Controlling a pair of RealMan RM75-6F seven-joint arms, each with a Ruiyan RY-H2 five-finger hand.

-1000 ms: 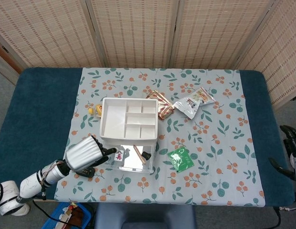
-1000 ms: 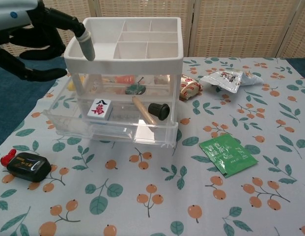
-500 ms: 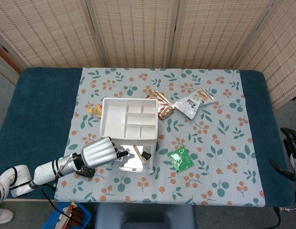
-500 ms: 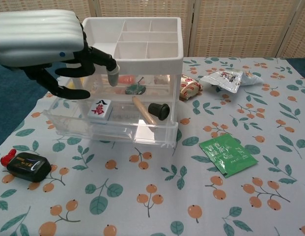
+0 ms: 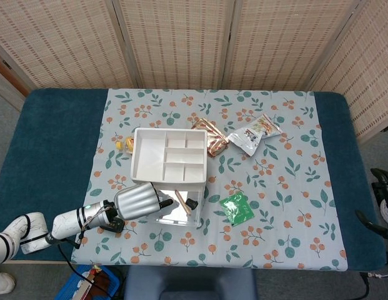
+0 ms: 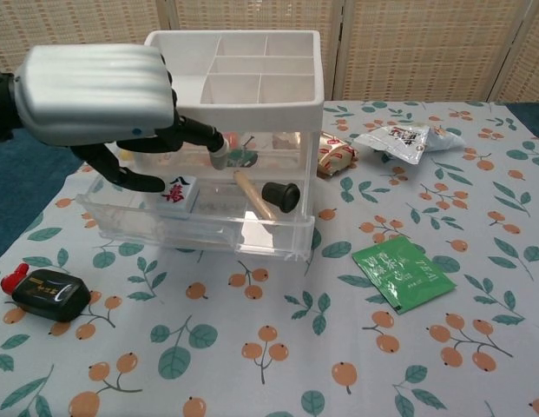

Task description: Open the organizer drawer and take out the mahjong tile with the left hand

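The left hand (image 6: 100,95) hovers over the pulled-out drawer (image 6: 200,228), fingers spread and empty, just above the mahjong tile (image 6: 176,192); the right hand (image 5: 382,200) is mostly out of frame, its state unclear.

mahjong tile (image 6: 176,191): 八萬 (partly hidden); green packet (image 6: 404,274): "tea".

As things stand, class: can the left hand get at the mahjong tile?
Probably yes. The drawer is pulled out, the tile lies uncovered near its left end, and the left hand hovers right above it with fingers apart. The stick lies clear to the side.
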